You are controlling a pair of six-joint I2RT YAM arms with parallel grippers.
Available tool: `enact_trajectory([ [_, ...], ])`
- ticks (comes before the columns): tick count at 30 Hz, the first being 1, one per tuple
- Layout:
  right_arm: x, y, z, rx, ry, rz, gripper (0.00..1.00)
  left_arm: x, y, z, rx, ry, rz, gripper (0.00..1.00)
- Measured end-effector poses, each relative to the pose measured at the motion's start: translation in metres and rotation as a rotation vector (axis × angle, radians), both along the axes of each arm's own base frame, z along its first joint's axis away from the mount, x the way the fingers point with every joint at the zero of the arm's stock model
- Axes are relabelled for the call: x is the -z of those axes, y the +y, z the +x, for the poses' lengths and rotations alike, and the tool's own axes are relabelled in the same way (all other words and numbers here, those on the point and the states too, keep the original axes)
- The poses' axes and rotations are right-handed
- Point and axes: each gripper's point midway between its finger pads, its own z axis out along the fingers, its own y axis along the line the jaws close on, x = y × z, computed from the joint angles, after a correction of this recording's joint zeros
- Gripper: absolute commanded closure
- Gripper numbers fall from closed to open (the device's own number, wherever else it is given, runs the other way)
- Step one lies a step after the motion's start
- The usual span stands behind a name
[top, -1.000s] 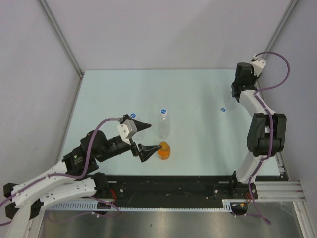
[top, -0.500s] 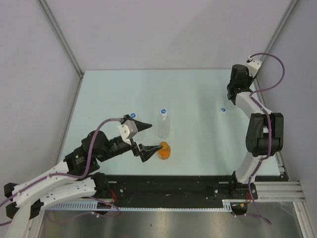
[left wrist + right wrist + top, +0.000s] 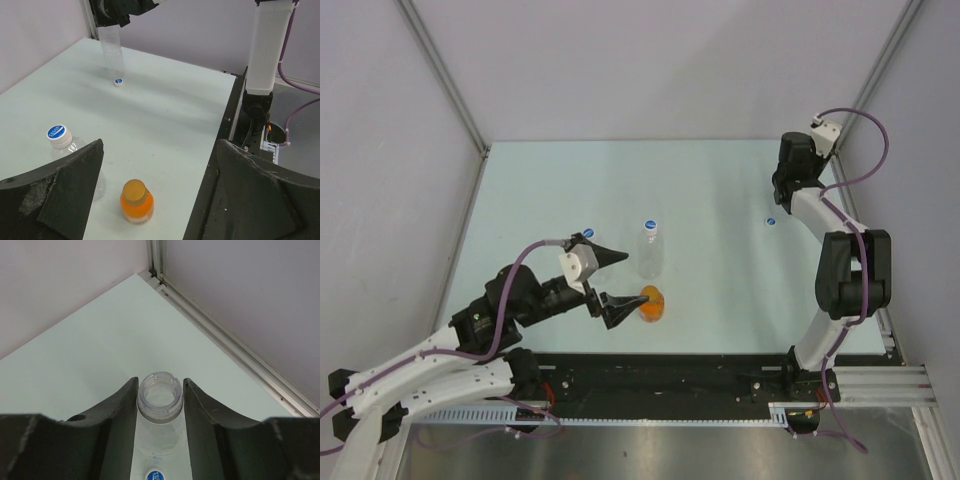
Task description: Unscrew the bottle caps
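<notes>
Rt tool (image 3: 160, 390) clamped on clear plastic bottle (image 3: 160, 440); only rt wrist view shows its uncapped mouth; left wrist view adds loose blue round cap (image 3: 118, 82) on pale counter (image 3: 170, 105) just beside it; left tool (image 3: 160, 150) spread wide near small orange bottle (image 3: 136, 205); cap print unreadable.

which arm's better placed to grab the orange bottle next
Left. The left gripper is open well above the capped orange bottle. The right gripper is off in the far corner, shut on an uncapped clear bottle.
</notes>
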Motion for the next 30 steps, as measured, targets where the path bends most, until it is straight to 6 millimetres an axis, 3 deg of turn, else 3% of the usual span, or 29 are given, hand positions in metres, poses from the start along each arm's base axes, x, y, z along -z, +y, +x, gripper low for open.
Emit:
enact_trajectory([
  [7, 0.001, 0.008, -0.005, -0.015, 0.019, 0.001, 0.46, 0.000, 0.001, -0.002, 0.008, -0.001, -0.003, 0.00],
  [20, 0.001, 0.009, -0.018, -0.009, 0.038, 0.008, 0.37, -0.004, 0.003, -0.007, 0.023, -0.001, -0.021, 0.00],
  [30, -0.020, 0.019, -0.032, -0.027, 0.022, 0.015, 0.30, -0.002, 0.002, -0.008, 0.031, 0.002, -0.019, 0.00],
])
